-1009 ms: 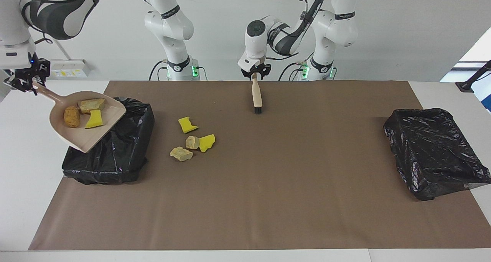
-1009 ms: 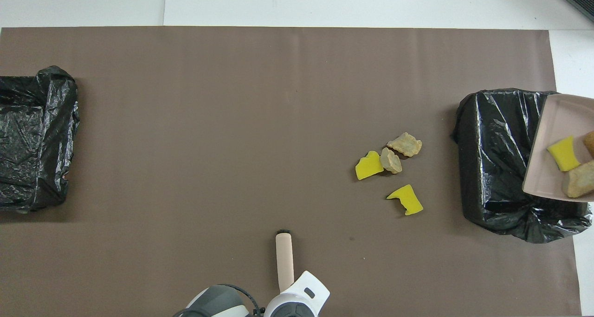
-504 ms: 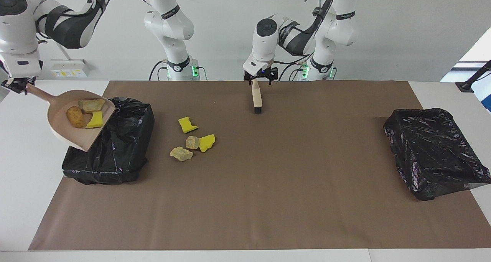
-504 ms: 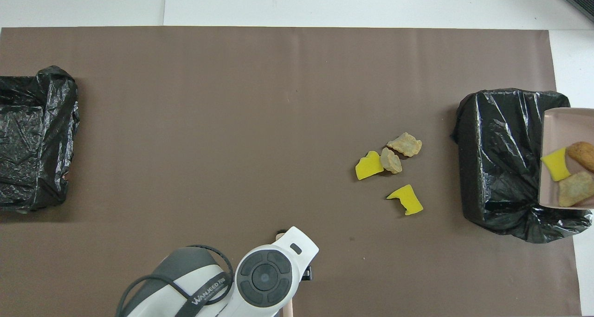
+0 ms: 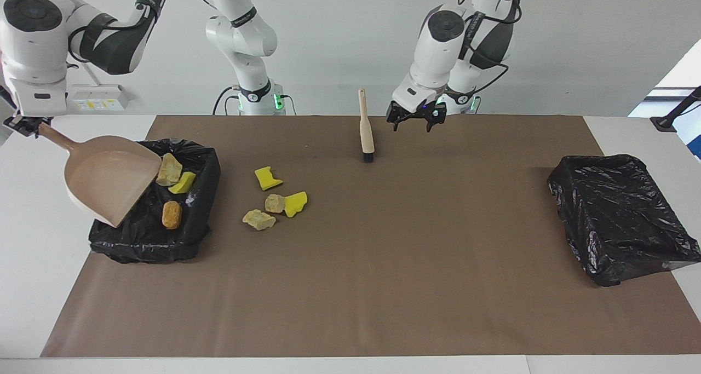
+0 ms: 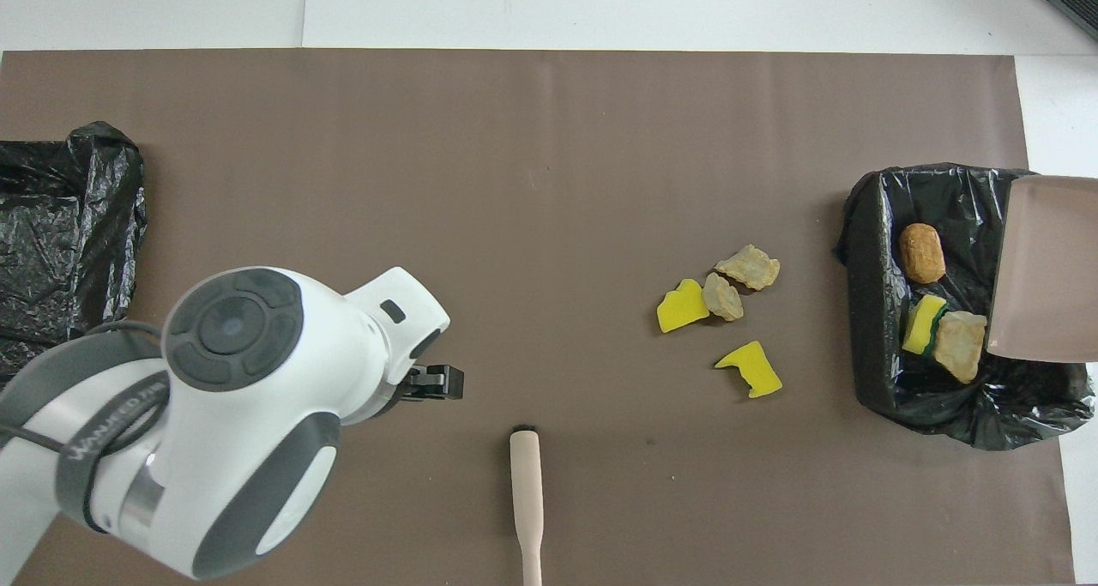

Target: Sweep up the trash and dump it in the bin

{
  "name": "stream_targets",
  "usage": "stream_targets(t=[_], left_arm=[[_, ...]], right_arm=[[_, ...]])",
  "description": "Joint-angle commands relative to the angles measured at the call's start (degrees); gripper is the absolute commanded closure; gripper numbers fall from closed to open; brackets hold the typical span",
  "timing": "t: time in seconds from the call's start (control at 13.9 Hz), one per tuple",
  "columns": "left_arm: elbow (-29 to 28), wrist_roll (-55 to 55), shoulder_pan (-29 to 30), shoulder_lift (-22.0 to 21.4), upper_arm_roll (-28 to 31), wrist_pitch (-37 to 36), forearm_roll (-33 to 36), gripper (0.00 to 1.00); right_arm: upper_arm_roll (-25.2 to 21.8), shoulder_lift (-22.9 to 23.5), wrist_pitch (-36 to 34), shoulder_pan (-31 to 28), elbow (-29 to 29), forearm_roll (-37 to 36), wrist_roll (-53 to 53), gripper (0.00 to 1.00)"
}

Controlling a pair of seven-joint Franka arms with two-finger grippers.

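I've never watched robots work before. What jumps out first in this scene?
Probably the beige dustpan, gripped by the right pincer and tipped over a black-lined bin at the right arm's end of the table, with three scraps lying in that bin. Four bright yellow and tan scraps lie on the brown mat beside the bin. The brush stands alone near the robots, the left pincer open beside it.

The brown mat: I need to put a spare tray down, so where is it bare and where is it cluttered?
Bare: the wide stretch of the brown mat between the brush and the empty black-lined bin, and the whole strip farthest from the robots. Crowded: four loose scraps beside the bin under the tipped dustpan.
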Motion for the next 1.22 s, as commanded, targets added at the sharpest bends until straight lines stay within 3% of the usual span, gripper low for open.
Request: stream_targets(t=[0.0,0.22,0.43,0.58,0.86,1.01,1.15], left_arm=[[6.2,6.1,5.9,1.0,-0.7,-4.6,1.3,0.0],[12.9,13.3,12.1,0.9,-0.7,-10.2,1.5,0.0],[20.3,18.8,16.4,1.0,-0.6,-17.4,1.6,0.0],[24.1,19.3,18.9,2.2,-0.6,-19.9,2.2,0.0],[34.1,21.8,20.9,7.7,-0.2,-25.9,3.5,0.0],[33.9,22.1,21.0,7.2,-0.2,-25.8,3.8,0.0],[33.8,22.1,21.8,7.1,-0.5,-26.2,3.9,0.0]], right_arm=[[0.6,-0.2,-2.2,-0.7,1.8,-1.4,1.0,1.0],[0.7,-2.3,-9.3,-0.6,5.9,0.9,0.8,1.0],[1.6,-2.4,-12.9,-0.5,8.1,13.3,3.1,1.0],[6.0,-2.7,-13.8,-0.4,7.3,15.5,11.9,1.0],[18.5,-4.2,-16.0,-0.4,2.0,22.9,40.9,1.0],[24.9,-2.1,-15.4,0.4,1.0,27.5,59.4,1.0],[25.9,2.0,-14.1,8.2,2.1,28.3,76.9,1.0]])
